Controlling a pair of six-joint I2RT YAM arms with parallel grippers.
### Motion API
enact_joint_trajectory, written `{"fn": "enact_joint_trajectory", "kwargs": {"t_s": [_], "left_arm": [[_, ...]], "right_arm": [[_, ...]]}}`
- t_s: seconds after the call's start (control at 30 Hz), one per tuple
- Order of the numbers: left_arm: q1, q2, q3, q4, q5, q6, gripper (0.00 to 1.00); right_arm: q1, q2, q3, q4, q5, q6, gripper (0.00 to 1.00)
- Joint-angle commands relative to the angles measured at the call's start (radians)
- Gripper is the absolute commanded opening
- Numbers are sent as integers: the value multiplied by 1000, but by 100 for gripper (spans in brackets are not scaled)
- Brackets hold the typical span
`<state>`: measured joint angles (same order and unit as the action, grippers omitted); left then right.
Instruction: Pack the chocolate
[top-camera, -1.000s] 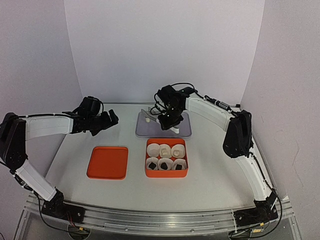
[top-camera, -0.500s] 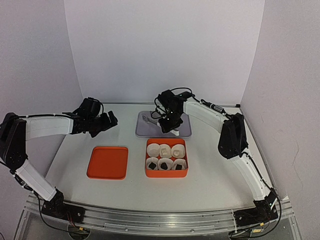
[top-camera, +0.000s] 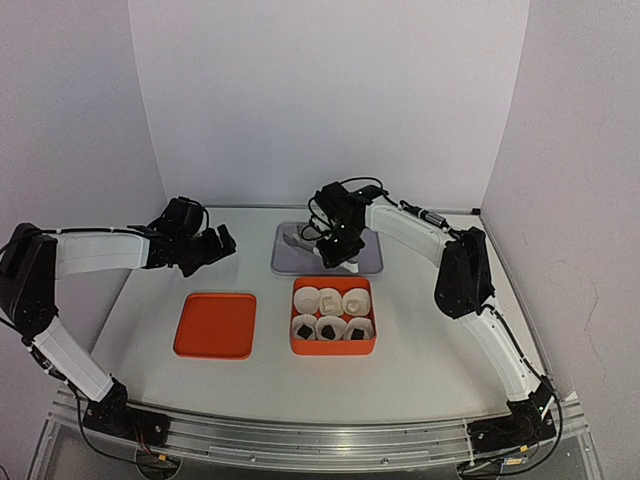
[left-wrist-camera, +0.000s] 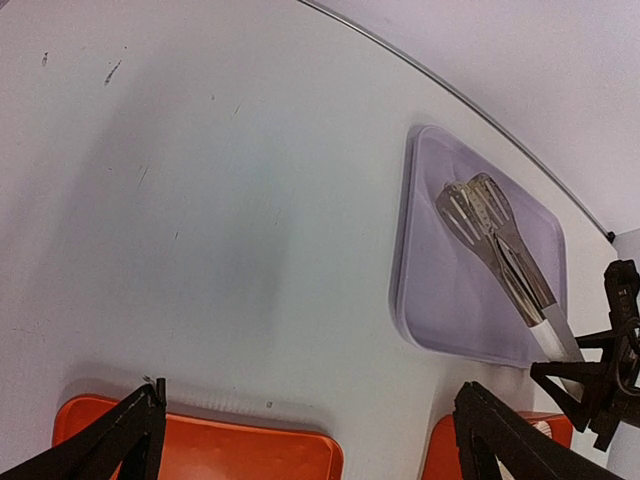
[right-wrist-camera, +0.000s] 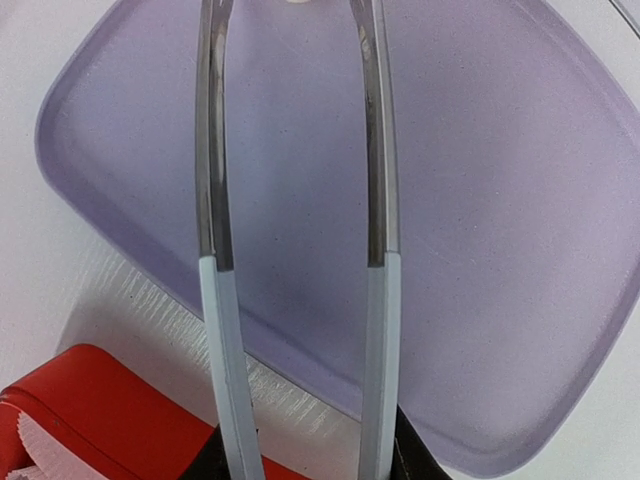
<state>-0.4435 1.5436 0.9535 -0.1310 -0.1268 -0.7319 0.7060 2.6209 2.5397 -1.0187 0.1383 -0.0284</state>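
Observation:
An orange box (top-camera: 371, 345) holds six white paper cups. Dark chocolate (top-camera: 328, 329) lies in the three front cups and cream chocolate (top-camera: 355, 300) in two back cups; the back left cup looks bare. My right gripper (top-camera: 338, 250) (right-wrist-camera: 310, 460) is shut on the white handles of metal tongs (right-wrist-camera: 380, 200) (left-wrist-camera: 495, 240), whose heads rest on the purple tray (top-camera: 368, 262) (right-wrist-camera: 500, 250). A pale bit shows between the tong arms at the top edge of the right wrist view; I cannot tell what it is. My left gripper (top-camera: 208, 246) (left-wrist-camera: 310, 445) hangs open over bare table.
An orange lid (top-camera: 215, 325) (left-wrist-camera: 200, 455) lies flat to the left of the box. White walls close in the table at the back and both sides. The right arm reaches in from the right, over the purple tray behind the box.
The right gripper has lowered the tongs and brought their heads down onto the tray, where a pale lump lay a second ago. The left arm has hardly moved.

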Motion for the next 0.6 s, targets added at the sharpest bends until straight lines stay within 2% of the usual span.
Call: {"fn": "enact_joint_trajectory", "kwargs": {"t_s": [0.0,0.57], "left_arm": [[6,9,35,4,-10,14,100],[9,-1,31,2,-13,14,100]], "right_arm": [[-8,14,28,12,3,-12,34],[-18,46,37,8,20,-5,31]]}}
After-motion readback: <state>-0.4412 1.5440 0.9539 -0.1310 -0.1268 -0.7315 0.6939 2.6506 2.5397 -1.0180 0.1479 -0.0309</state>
